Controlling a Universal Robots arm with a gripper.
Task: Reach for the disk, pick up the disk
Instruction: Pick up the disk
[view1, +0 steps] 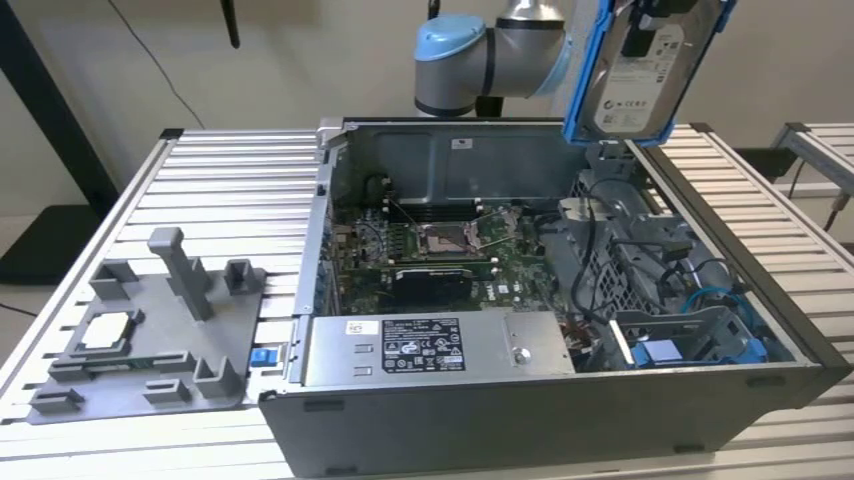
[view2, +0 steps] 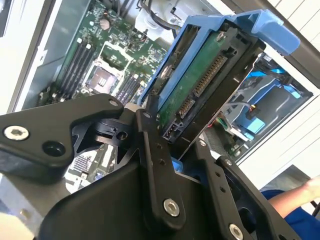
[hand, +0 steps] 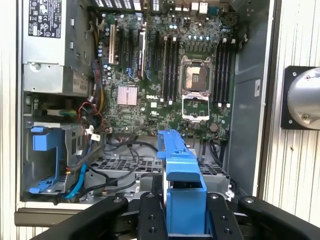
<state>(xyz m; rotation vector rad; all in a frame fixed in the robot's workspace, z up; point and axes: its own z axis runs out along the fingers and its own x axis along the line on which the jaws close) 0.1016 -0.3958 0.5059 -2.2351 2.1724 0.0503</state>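
Fine print covers the white label on the disk (view1: 643, 80) and the sticker on the power supply (view1: 441, 350); none is legible.

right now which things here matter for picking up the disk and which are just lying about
In the job:
- the disk, held up above the open computer case
- the pincer, shut on it

Lying about:
- grey fixture plate
- motherboard
- power supply

Lab: aluminium-slat bench (view1: 200, 190), opened computer case (view1: 534, 400).
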